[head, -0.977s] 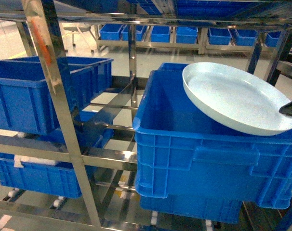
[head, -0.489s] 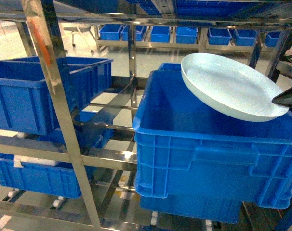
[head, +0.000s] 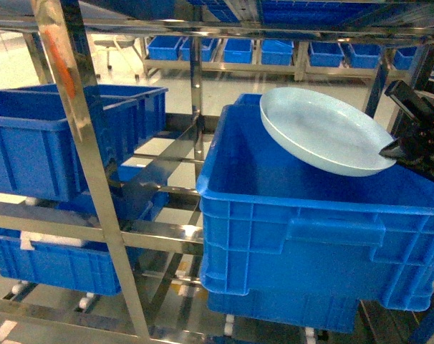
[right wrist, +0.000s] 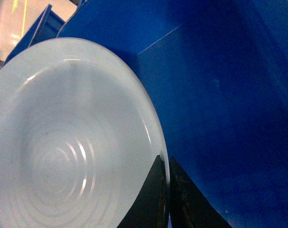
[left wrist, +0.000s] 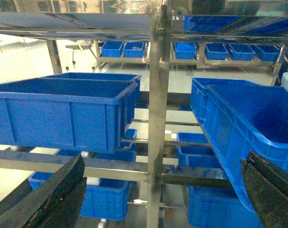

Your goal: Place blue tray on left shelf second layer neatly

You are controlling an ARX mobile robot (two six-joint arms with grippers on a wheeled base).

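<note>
Right gripper [right wrist: 165, 190] clamped on rim of blue tray [head: 321, 130], tilted above blue crate [head: 310, 215]. Left gripper [left wrist: 163, 194] spread wide, holding nothing.

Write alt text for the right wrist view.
The right hand pinches the rim of a pale light-blue, glossy round tray between dark fingers, seen close up. Behind it is the smooth inside wall of a deep-blue plastic crate.

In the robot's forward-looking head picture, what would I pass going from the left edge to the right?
Blue crate on the left shelf → shiny steel post → big blue crate → pale blue tray held above it → right gripper pinching the tray's rim.
</note>
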